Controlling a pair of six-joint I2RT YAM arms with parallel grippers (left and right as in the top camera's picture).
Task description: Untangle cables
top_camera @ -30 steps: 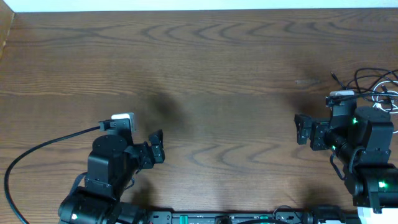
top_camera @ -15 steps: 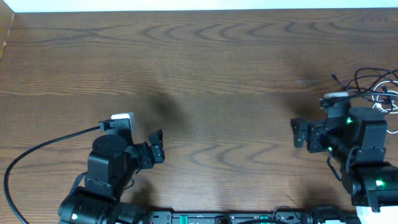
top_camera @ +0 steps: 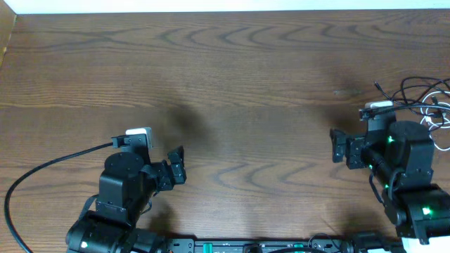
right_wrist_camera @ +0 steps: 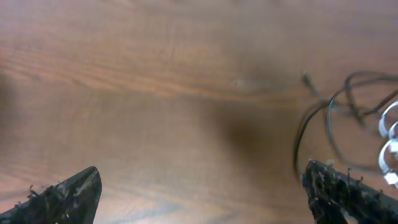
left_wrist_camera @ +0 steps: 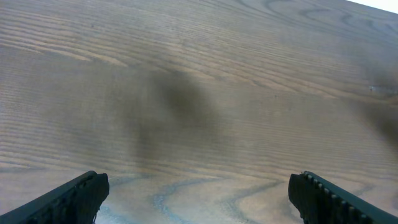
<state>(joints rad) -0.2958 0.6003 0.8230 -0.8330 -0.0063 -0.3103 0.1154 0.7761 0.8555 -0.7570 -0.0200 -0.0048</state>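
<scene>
The left gripper (left_wrist_camera: 199, 179) hangs high over the wooden table (top_camera: 246, 70) on the near left, its jaws spread wide with nothing between them. On the near right, the right gripper (right_wrist_camera: 200, 169) is likewise wide apart and empty. The cables (top_camera: 422, 98) lie tangled just right of it and a little farther back, at the table's right edge. The black cable (right_wrist_camera: 298, 140) runs in loose loops and the white cable (right_wrist_camera: 384, 149) is coiled among them, neither touched.

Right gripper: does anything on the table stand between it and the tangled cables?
Nothing visible does. Only bare table lies between the right gripper and the cables, heaped at the table's right edge.
</scene>
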